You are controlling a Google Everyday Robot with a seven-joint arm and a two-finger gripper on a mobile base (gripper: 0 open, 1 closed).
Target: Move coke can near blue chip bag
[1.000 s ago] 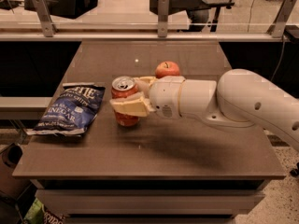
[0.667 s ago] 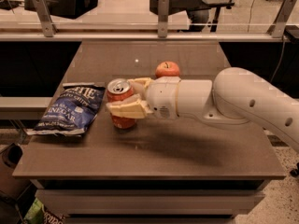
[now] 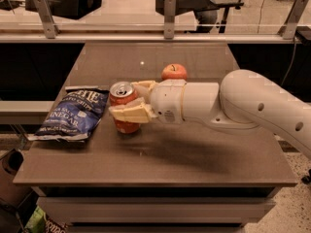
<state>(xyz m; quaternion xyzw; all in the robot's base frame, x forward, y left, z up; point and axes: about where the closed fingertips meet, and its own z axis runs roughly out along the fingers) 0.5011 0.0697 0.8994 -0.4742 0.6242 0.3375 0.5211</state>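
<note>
Tool [image 3: 127, 102] releases coke can [image 3: 121, 92] on brown table [image 3: 194, 164]; railing [image 3: 146, 37] behind.

Coke can [image 3: 121, 100]: glossy red painted metal, bare silver top. Gripper [image 3: 124, 99], opening round the can mid-table: cream plastic fingers [image 3: 130, 113], matt. Arm [image 3: 252, 106]: smooth off-white plastic shell, slight sheen. Blue chip bag [image 3: 73, 115]: crinkled plastic film, shiny. Table [image 3: 194, 159]: smooth brown top, semi-matt, faint reflections. Apple [image 3: 174, 72]: red-orange skin, waxy shine.
</note>
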